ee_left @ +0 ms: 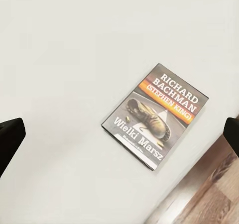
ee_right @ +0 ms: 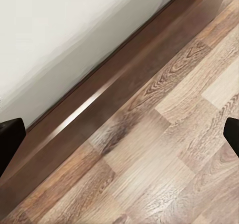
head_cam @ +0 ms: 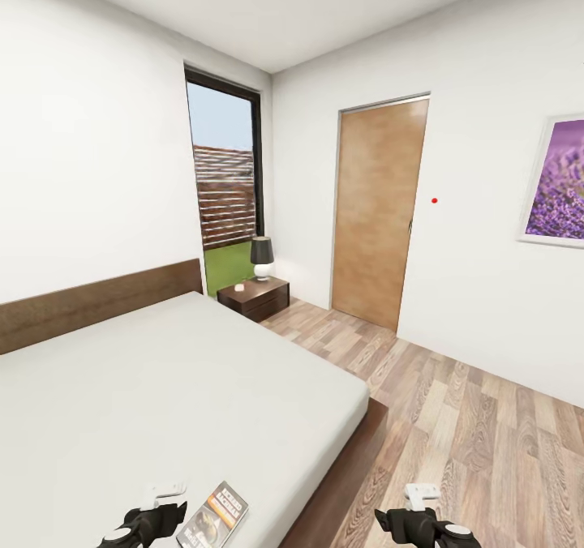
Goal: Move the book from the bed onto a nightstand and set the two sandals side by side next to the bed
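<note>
You are in a white-walled bedroom with plank flooring (head_cam: pixel 470 418), a wooden door (head_cam: pixel 377 211) at upper centre and a tall window (head_cam: pixel 223 191) to its left. The book (head_cam: pixel 212 517) lies flat and face up on the bed (head_cam: pixel 178 386), at the bottom of the head view close to the mattress's near edge. Your left tool (head_cam: pixel 150 524) hovers just beside it, fingers spread wide with nothing between them, the book lying ahead of them in the left wrist view. Your right tool (head_cam: pixel 418 524) hangs over the floor beside the bed frame, also wide and empty. The book step looks to be just starting: bring the left tool down over the thin cover and grip at an edge, then carry it to the nightstand (head_cam: pixel 254 297) by the lamp (head_cam: pixel 261 258) at mid-frame. No sandals can be made out here.
</note>
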`<state>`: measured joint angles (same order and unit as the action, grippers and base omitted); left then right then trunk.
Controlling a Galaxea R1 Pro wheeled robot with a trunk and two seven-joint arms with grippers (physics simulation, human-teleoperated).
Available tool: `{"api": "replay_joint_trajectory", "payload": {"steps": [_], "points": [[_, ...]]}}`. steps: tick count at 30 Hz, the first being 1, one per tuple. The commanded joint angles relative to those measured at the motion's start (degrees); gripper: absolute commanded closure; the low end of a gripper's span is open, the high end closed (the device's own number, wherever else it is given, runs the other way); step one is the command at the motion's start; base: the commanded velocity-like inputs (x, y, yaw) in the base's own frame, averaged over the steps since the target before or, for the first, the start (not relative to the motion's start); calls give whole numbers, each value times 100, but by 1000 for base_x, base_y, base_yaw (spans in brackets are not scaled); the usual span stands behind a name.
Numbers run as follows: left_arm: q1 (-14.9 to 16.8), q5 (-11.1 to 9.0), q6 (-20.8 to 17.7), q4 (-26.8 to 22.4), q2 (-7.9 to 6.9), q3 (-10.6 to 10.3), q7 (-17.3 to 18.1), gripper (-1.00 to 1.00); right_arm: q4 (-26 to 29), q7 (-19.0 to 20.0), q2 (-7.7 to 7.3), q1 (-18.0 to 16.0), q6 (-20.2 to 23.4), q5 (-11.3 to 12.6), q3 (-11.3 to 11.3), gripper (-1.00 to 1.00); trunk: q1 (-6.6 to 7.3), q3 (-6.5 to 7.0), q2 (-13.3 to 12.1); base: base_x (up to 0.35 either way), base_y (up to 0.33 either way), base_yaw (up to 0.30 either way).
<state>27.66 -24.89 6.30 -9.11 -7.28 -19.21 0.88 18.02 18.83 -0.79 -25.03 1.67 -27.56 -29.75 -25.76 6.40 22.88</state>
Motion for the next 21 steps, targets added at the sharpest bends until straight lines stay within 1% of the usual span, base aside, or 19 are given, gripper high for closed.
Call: {"api": "replay_joint_trajectory", "payload": {"steps": [1, 21], "points": [[3, -60, 20, 6, -2, -47, 9, -100, 9, 41, 3, -2, 18, -39, -49, -100, -2, -3, 4, 0, 0, 0], [3, -60, 15, 6, 0, -47, 9, -100, -5, 36, 25, -2, 18, -57, -41, -100, -2, -3, 4, 0, 0, 0]]}}
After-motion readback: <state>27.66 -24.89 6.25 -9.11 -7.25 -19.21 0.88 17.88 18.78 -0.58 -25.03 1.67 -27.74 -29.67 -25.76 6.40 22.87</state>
